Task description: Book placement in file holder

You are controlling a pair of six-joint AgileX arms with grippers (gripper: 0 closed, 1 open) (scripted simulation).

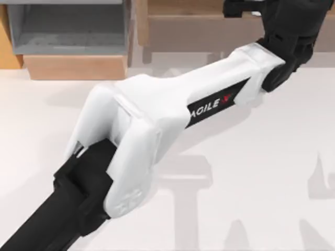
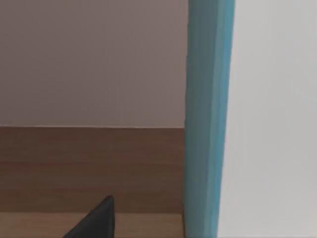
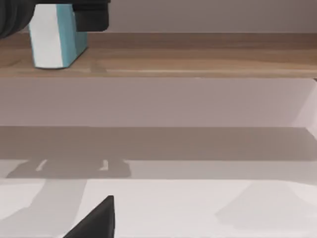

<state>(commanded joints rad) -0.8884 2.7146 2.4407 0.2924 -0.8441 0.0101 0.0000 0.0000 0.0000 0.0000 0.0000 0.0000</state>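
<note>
1 pale table (image 1: 251, 172) below wooden shelf (image 1: 199, 23).

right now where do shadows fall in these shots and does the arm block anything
Top view: the white left arm crosses the frame and covers much of the pale table, where soft grey shadows lie at the right; the grey-walled file holder is cut by the top edge. Right wrist view: a broad shadow band lies under the long brown wooden shelf, where the thin teal-blue book stands.

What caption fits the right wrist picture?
Far off, the left claw is open at the book standing upright on the brown shelf.
</note>
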